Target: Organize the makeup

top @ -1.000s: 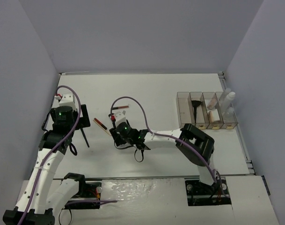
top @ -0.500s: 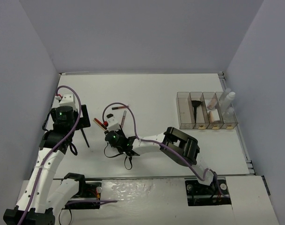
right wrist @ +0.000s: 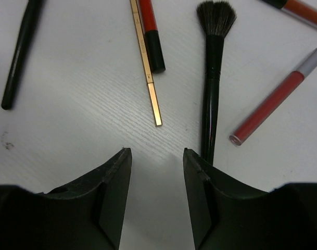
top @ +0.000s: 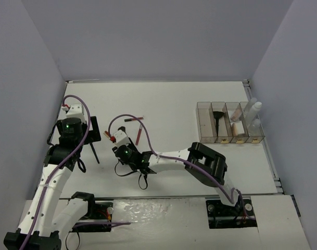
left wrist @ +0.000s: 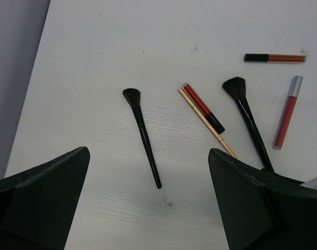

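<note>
Loose makeup lies between my grippers. The left wrist view shows a small black brush (left wrist: 141,135), a red-and-black pencil (left wrist: 202,107) beside a gold pencil (left wrist: 209,125), a larger black brush (left wrist: 248,120), a red silver-capped gloss tube (left wrist: 287,113) and a black-capped orange tube (left wrist: 275,58). My left gripper (left wrist: 148,208) is open and empty, above the table just short of the small brush's handle end. My right gripper (right wrist: 155,153) is open and empty, low over the table; the gold pencil (right wrist: 148,73) tip lies just ahead and the larger brush (right wrist: 213,83) handle runs past its right finger.
The clear four-compartment organizer (top: 205,136) stands at the right, holding a brush (top: 217,117), white-capped bottles (top: 255,110) and tan items. In the top view the small brush (top: 94,151) lies beside my left gripper (top: 91,136). Walls close in left, back and right.
My right arm has reached further left, its gripper now over the pencils; the two gloss tubes behind it are in view. The left arm has not moved.
</note>
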Action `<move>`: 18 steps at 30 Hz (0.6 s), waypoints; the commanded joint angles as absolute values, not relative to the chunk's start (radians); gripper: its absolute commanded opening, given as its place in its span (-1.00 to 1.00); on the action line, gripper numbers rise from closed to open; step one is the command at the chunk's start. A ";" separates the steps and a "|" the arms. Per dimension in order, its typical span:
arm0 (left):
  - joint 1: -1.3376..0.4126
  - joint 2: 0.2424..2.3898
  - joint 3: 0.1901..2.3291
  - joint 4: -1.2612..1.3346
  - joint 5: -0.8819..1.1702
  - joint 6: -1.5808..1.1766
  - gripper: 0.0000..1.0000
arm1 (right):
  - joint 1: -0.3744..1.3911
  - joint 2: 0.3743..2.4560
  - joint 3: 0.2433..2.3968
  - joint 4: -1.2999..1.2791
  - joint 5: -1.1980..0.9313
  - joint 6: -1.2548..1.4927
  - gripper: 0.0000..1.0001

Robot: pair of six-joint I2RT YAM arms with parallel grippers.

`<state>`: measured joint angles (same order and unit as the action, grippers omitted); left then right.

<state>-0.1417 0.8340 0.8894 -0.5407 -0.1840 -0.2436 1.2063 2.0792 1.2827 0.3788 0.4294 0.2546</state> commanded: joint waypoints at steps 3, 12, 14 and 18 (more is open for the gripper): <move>-0.132 0.825 0.907 -0.486 -0.181 -0.254 0.94 | 1.202 1.952 1.300 0.375 0.451 0.212 -0.17; -0.132 0.823 0.905 -0.486 -0.182 -0.254 0.94 | 1.132 1.999 1.301 0.366 0.329 0.267 -0.26; -0.132 0.824 0.905 -0.485 -0.177 -0.252 0.94 | 1.118 2.009 1.301 0.365 0.300 0.275 -0.28; -0.132 0.825 0.905 -0.483 -0.175 -0.253 0.94 | 1.101 2.026 1.299 0.367 0.272 0.284 -0.33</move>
